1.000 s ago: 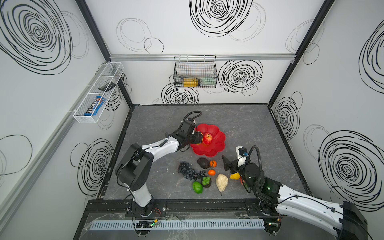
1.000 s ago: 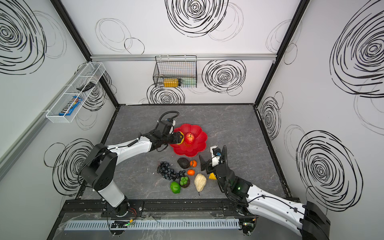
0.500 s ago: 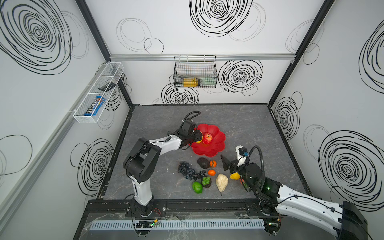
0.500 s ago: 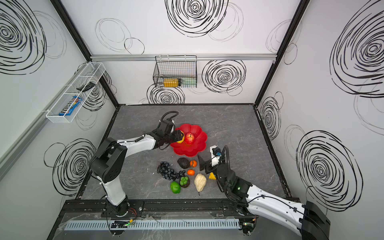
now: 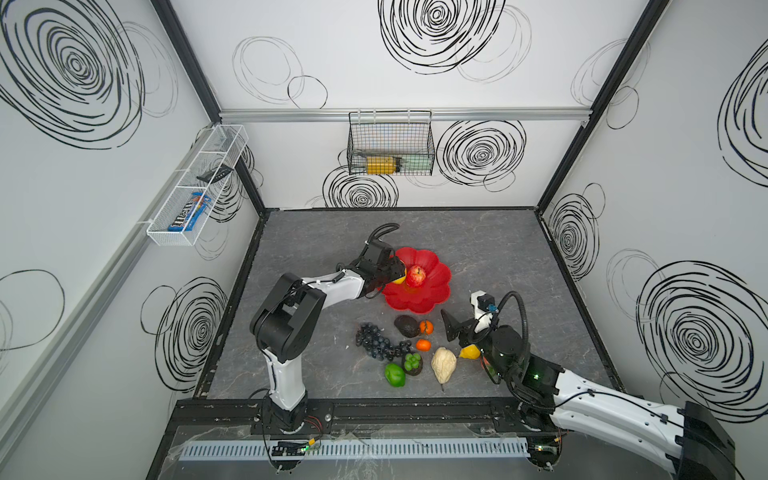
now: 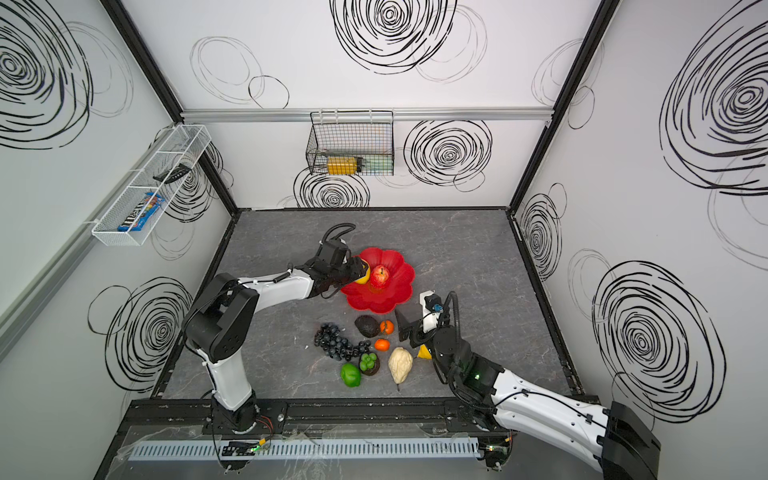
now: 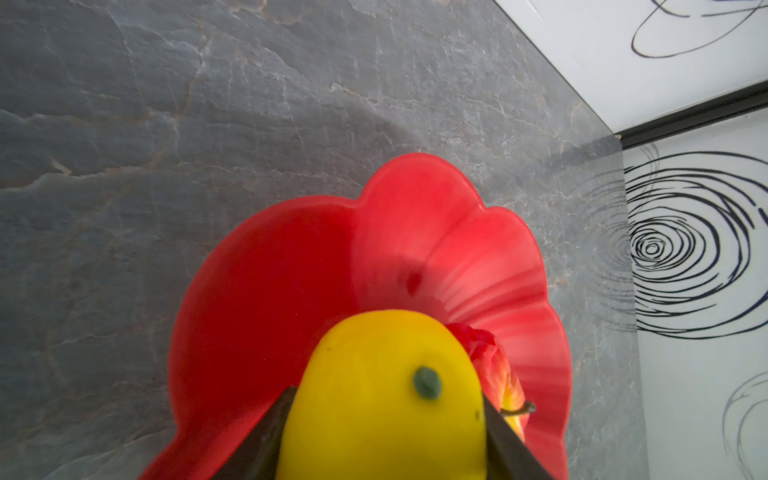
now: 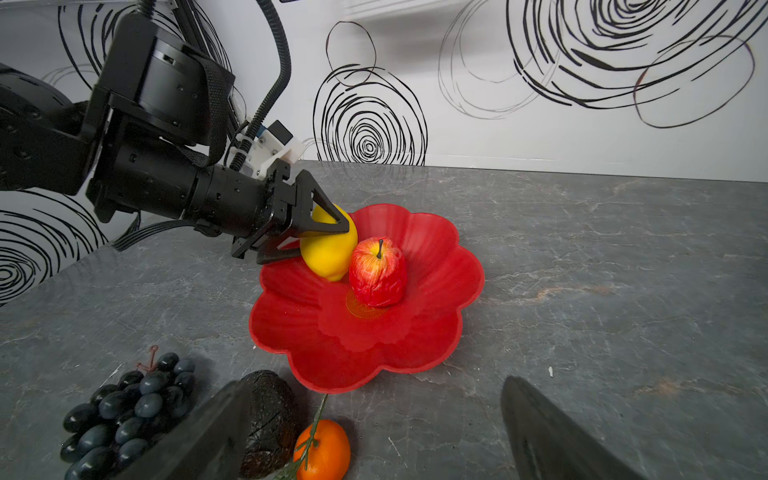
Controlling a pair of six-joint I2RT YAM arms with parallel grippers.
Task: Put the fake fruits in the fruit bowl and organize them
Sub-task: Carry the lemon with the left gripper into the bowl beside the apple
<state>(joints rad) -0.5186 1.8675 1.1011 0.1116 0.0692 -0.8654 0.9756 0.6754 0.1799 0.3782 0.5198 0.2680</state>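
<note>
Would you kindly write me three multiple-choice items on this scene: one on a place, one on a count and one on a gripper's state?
1. Where is the red apple?
A. on the table
B. in the black wire basket
C. in the red fruit bowl

2. How many oranges lie outside the bowl?
A. two
B. four
C. six

3. What is the left gripper doing?
A. standing open and empty
B. shut on the yellow lemon
C. shut on the apple

Answers:
1 C: both top views show the apple standing inside the bowl.
2 A: just two oranges lie by the avocado.
3 B: in the left wrist view both fingers press the lemon's sides.
</note>
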